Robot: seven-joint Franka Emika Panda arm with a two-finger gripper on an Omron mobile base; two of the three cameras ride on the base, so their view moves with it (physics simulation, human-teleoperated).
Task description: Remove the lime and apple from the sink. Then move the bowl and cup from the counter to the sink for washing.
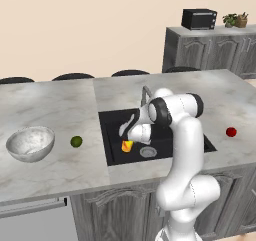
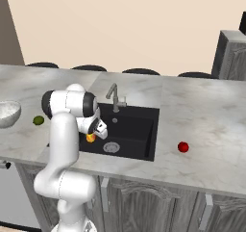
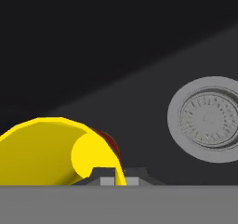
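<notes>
My gripper (image 1: 131,139) reaches down into the black sink (image 1: 114,121) and is shut on the rim of the yellow cup (image 1: 127,146), which hangs tilted just left of the silver drain (image 1: 148,151). In the hand view the cup (image 3: 42,148) is at the lower left by my gripper (image 3: 114,177), and the drain (image 3: 209,118) is at the right. The lime (image 1: 76,141) rests on the counter left of the sink. Further left stands the marbled bowl (image 1: 30,143). The apple (image 1: 231,132) sits on the counter to the right.
The grey faucet (image 2: 114,97) rises at the sink's back edge. A microwave (image 1: 199,19) and a potted plant (image 1: 236,20) stand on the far cabinet at the back right. Dark stools (image 1: 73,76) line the counter's far side.
</notes>
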